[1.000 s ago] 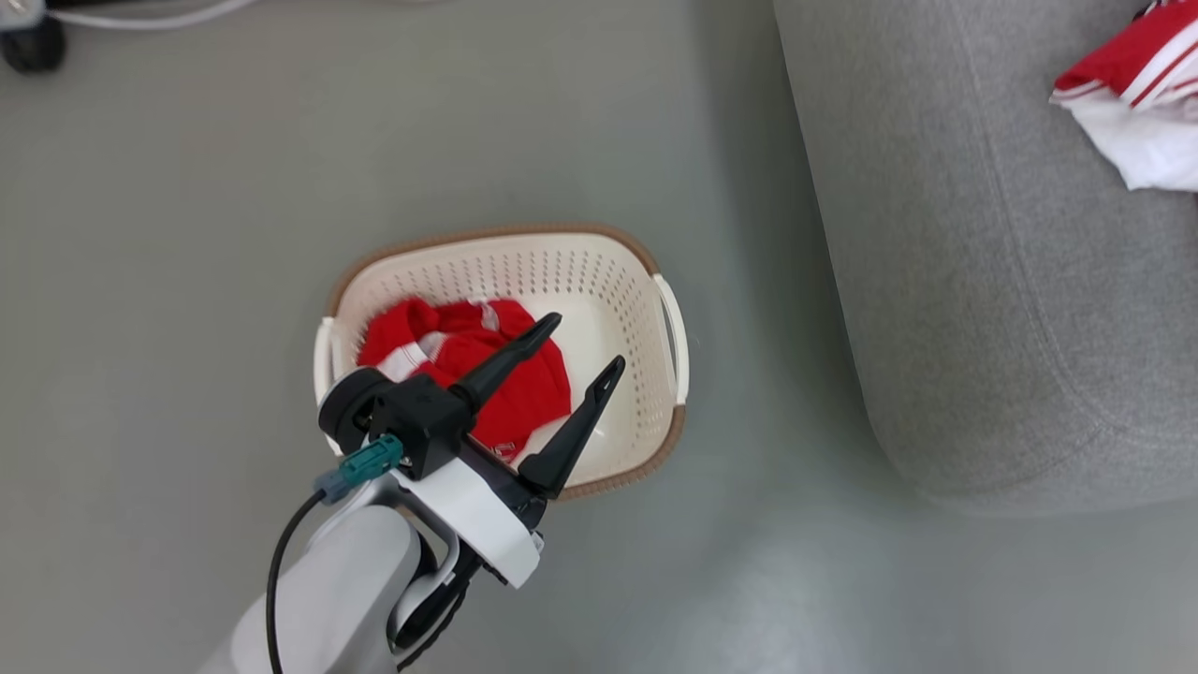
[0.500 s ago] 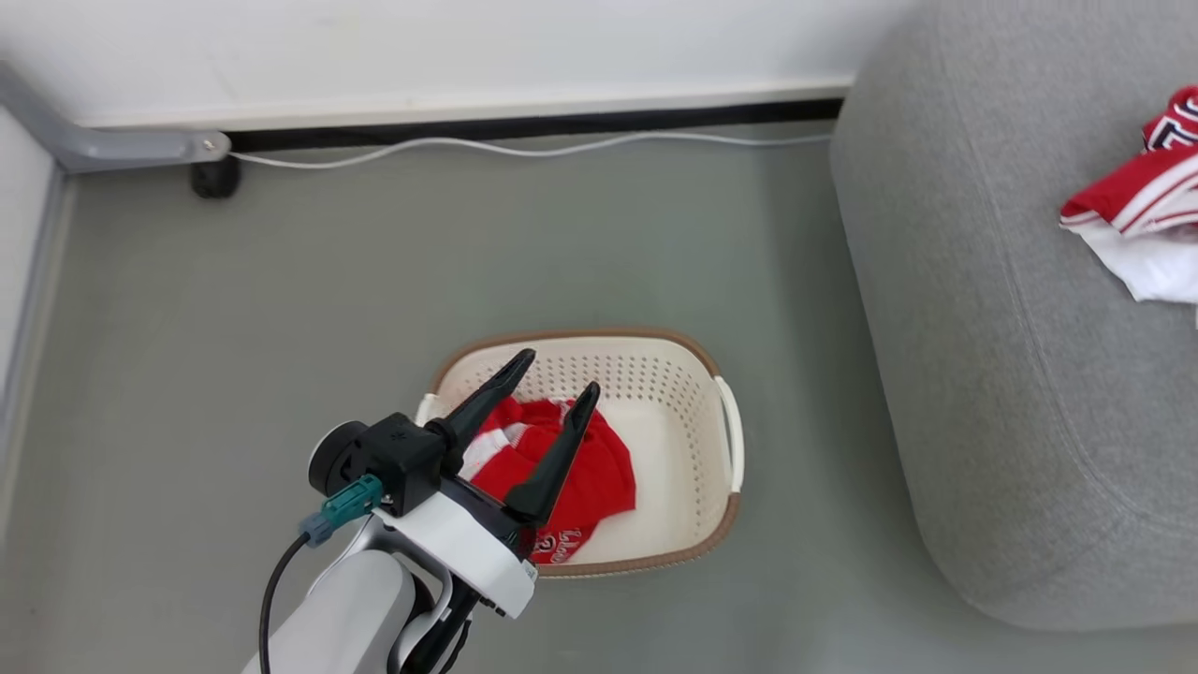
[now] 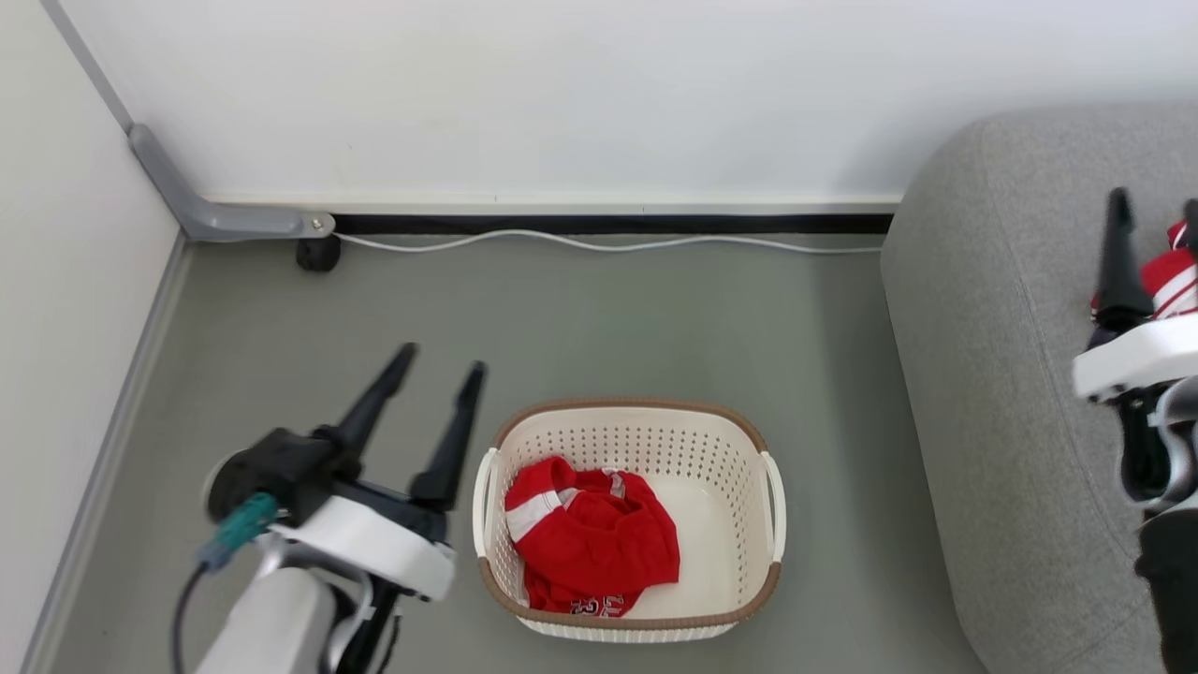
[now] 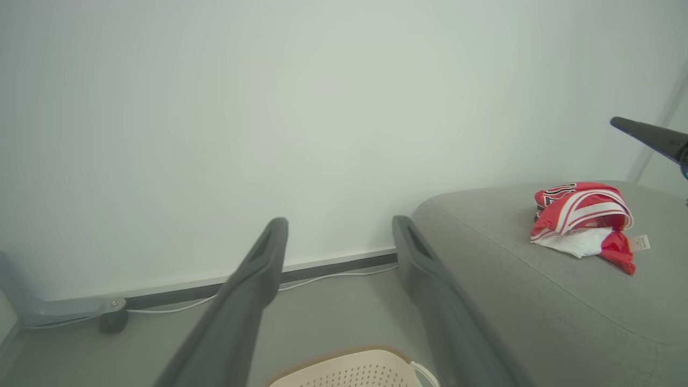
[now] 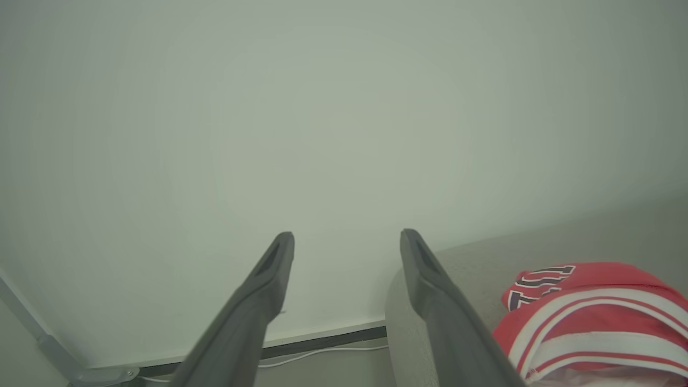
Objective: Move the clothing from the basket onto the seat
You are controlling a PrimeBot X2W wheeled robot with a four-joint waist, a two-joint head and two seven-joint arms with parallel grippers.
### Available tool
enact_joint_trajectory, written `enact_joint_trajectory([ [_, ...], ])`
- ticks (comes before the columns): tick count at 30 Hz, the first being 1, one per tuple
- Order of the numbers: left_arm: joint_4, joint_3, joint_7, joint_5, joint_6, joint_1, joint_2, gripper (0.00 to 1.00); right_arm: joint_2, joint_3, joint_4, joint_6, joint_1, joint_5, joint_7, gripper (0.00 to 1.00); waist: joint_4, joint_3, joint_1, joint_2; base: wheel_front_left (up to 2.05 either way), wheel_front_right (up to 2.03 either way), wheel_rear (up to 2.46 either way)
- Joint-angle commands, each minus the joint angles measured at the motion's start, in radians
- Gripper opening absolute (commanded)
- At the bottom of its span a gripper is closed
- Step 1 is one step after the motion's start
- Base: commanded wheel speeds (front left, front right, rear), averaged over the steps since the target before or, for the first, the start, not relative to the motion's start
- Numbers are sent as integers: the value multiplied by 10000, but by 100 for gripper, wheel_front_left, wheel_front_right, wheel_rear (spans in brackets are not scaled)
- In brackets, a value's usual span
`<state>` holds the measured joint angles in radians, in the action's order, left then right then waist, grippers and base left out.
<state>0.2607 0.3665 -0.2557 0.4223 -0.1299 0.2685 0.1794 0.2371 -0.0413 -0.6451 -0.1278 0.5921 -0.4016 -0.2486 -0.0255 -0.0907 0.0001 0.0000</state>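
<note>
Left claw (image 3: pixel 442 358) hangs spread, empty; in the head view we find the clothing (image 3: pixel 590 538) in the basket (image 3: pixel 636 410) at its four o'clock. Left wrist view: basket at six. Right wrist view: right claw (image 5: pixel 346 236) gapes empty, seat (image 5: pixel 473 258) at four.

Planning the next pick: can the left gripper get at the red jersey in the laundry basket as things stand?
Probably yes: the left gripper is open and empty beside the open-topped laundry basket, and nothing covers the red jersey.
</note>
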Motion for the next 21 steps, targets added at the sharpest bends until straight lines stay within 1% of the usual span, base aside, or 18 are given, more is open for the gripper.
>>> enact_joint_trajectory([
  [1,-212,-613,-61,-151,-8,104,149,100,18,333,424,-29,-177,-95,-131,100,-88,155,0,0,0,0,0],
  [6,-151,-2413,-61,-876,32,-378,-186,100,-66,1260,1324,-29,-967,-49,-131,100,-144,419,0,0,0,0,0],
  [10,-169,-3540,-61,-1426,92,-765,-451,100,-219,1565,1940,-29,-1610,-57,-131,100,-132,563,0,0,0,0,0],
  [14,-130,-4205,-61,-1839,72,-1186,-663,100,-337,1692,2386,-29,-2252,-4,-131,100,-94,682,0,0,0,0,0],
  [21,-163,-4997,-61,-2264,48,-1857,-989,100,-590,1733,2860,-29,-3263,393,-131,100,32,739,0,0,0,0,0],
])
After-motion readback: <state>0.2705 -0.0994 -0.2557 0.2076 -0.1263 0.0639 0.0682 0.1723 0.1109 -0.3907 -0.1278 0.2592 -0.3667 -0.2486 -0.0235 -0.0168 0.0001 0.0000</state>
